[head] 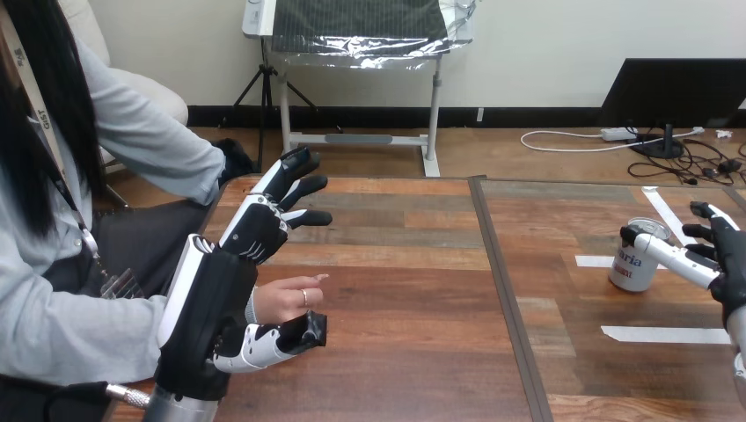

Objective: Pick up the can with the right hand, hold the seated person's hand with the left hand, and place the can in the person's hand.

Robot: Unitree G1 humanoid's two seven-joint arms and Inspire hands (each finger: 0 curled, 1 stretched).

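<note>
none of the three steps looks finished. the can [632,268] stands upright on the tabletop [413,352] at the view's right, among white tape strips [647,334] and well apart from the person's hand [286,299] at the view's left, so lifting, carrying and handing over are all still to do.

the right hand [728,264] is at the can. its thumb [673,255] lies across the can's near side, with the tip at the can's upper edge. its fingers [704,211] reach in on the far side, spread and not wrapped round. i judge this a released hand bracketing the can, with the grasp not closed.

the left hand [255,230] is released too. its fingers [295,176] are straight and fanned, pointing up and away over the tabletop. its thumb [264,345] sits just under the person's hand, which pokes out between thumb and fingers above the tabletop. whether the thumb touches it i cannot tell. nothing is curled round the person's hand, so the hold is not made.
</note>
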